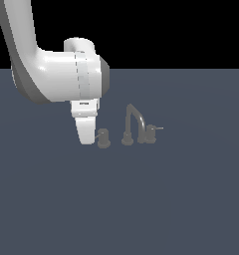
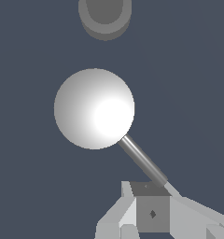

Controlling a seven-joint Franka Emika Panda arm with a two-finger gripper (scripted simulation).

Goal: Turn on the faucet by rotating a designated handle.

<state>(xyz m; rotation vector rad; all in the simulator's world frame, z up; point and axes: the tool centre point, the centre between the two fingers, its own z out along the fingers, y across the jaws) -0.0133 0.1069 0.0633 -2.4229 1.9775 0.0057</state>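
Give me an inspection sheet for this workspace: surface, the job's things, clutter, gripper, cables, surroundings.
Surface: flat dark blue-grey floor, plain and unmarked.
Job's things: faucet with arched spout stands upright. The handle sits apart from the spout toward the exterior view's left. In the wrist view it shows as a pale round cap with a thin lever running out toward the gripper. A second handle sits by the spout's tip.
Clutter: nothing seen.
Gripper: gripper is low beside the handle, at the lever's end; whether open or shut cannot be told.
Cables: nothing seen.
Surroundings: black background above the floor, nothing else seen.
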